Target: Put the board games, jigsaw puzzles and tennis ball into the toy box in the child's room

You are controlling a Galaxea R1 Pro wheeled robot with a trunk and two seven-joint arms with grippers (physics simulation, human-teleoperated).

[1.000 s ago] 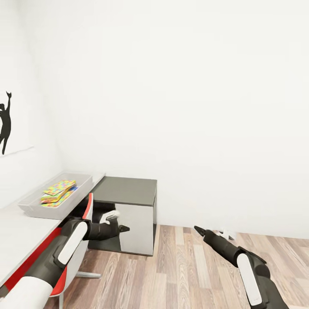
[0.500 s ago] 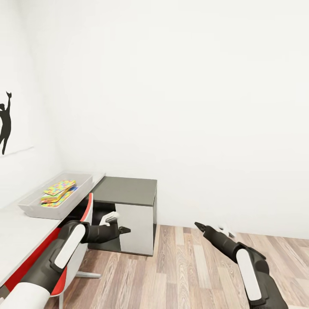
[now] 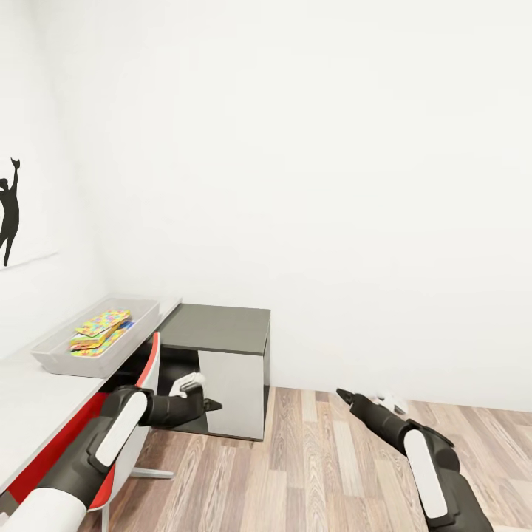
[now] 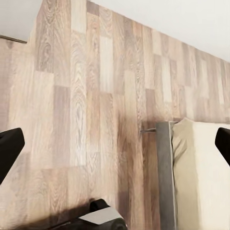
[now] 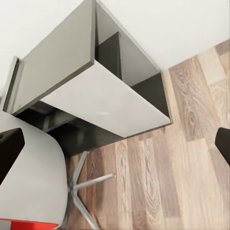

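Observation:
The toy box (image 3: 55,349) sits on the table (image 3: 29,414) at the left. Two jigsaw puzzles (image 3: 102,324) lie stacked inside it, with a blue edge (image 3: 127,324) showing under them. My left gripper (image 3: 201,395) hangs open and empty in front of the dark cabinet, below the table's end. In the left wrist view the open left gripper (image 4: 115,143) looks down at the floor and a corner of the bed (image 4: 203,182). My right gripper (image 3: 355,399) is open and empty over the floor, and the right gripper (image 5: 115,143) faces the cabinet. The tennis ball is out of view.
A low dark grey cabinet (image 3: 218,329) with a white door (image 3: 235,395) stands against the wall beside the table. A red-and-white swivel chair (image 3: 150,360) is tucked under the table, its star base (image 5: 84,189) on the wood floor (image 3: 310,473). A white wall lies ahead.
My left gripper has dropped a little in front of the cabinet. The right arm has barely shifted. The toy box and its contents have not moved.

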